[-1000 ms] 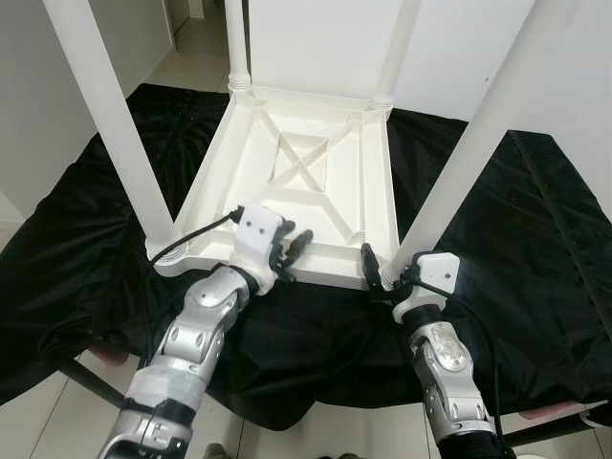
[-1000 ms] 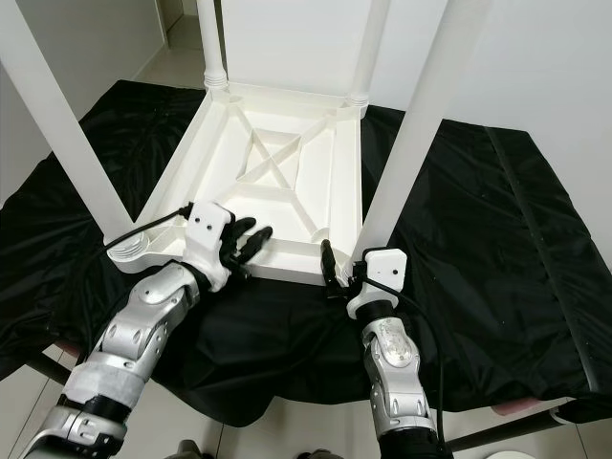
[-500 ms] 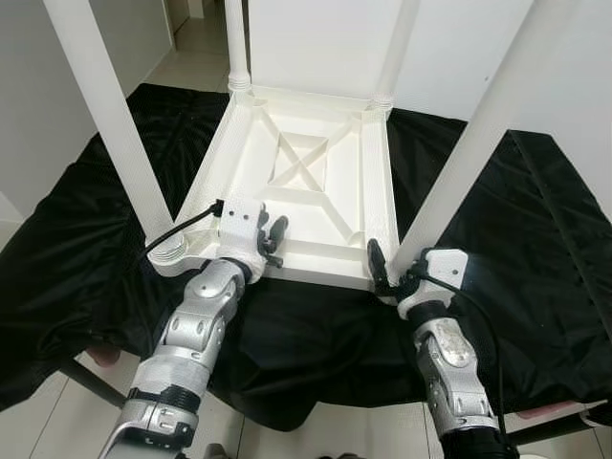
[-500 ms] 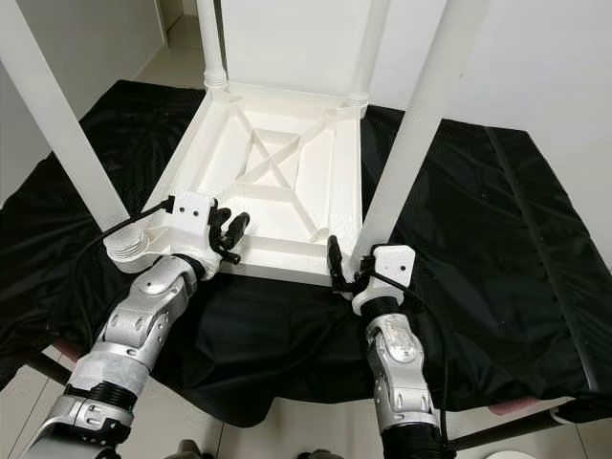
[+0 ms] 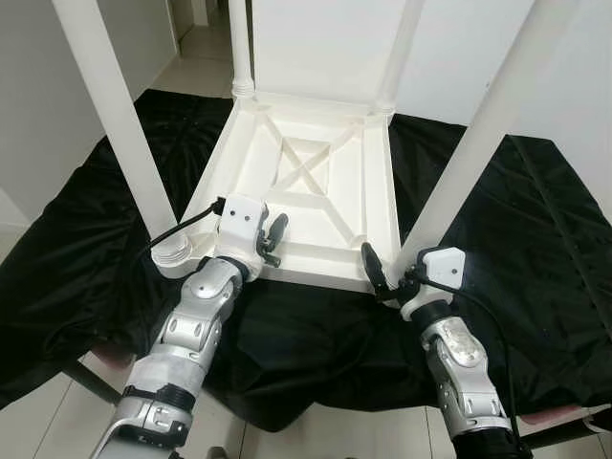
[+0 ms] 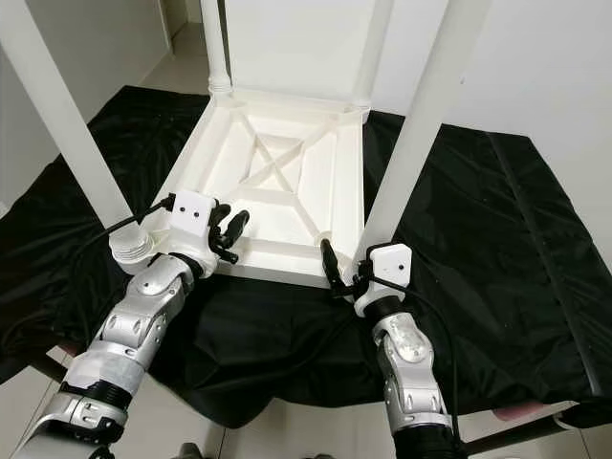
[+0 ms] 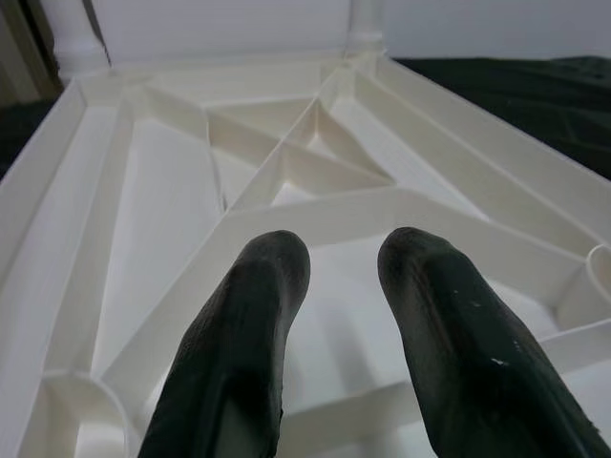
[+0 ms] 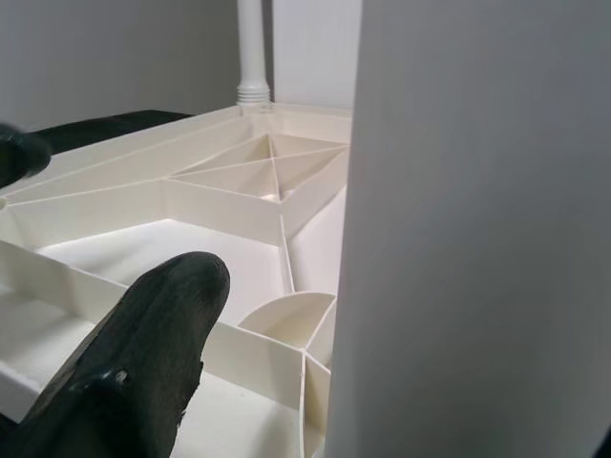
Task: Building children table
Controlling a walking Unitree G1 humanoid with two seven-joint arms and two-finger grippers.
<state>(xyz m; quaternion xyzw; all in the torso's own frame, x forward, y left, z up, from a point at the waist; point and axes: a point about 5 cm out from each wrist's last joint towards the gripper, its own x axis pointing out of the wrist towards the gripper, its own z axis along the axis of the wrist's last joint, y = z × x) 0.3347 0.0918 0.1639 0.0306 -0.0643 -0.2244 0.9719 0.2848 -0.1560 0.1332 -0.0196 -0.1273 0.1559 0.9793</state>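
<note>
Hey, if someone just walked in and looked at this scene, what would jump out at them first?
The white children's table lying upside down on a black cloth, its four legs sticking up. Next, the two silver arms at its near edge: the left gripper over the rim by the near-left leg, and the right gripper beside the near-right leg.

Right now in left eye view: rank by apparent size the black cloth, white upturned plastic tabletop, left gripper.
1. black cloth
2. white upturned plastic tabletop
3. left gripper

All clearly distinct.
</note>
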